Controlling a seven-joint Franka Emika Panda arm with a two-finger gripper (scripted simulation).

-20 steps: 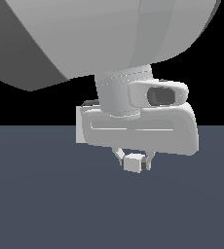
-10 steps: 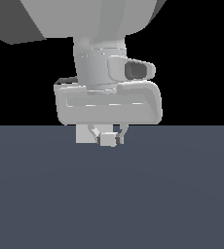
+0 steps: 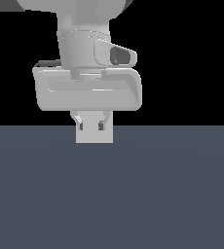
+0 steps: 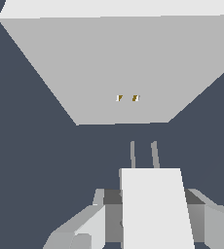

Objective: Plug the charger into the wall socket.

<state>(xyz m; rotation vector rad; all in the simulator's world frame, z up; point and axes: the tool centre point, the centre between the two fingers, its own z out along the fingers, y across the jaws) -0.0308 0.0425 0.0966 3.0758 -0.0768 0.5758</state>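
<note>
The pincer (image 4: 150,221) was closed on the charger (image 4: 155,204), one finger (image 4: 92,223) pressed against each side face. The charger hung clear of the counter (image 3: 112,194), its two thin prongs (image 4: 143,154) aimed at the wall socket (image 4: 123,63), just short of the socket's two small yellowish holes (image 4: 127,98) and apart from them. The charger looked like a small, rigid, light block with smooth flat faces, likely to slip or twist if pushed off-axis. The slender prongs seemed the delicate part, so a firm hold on the side faces appeared best.
</note>
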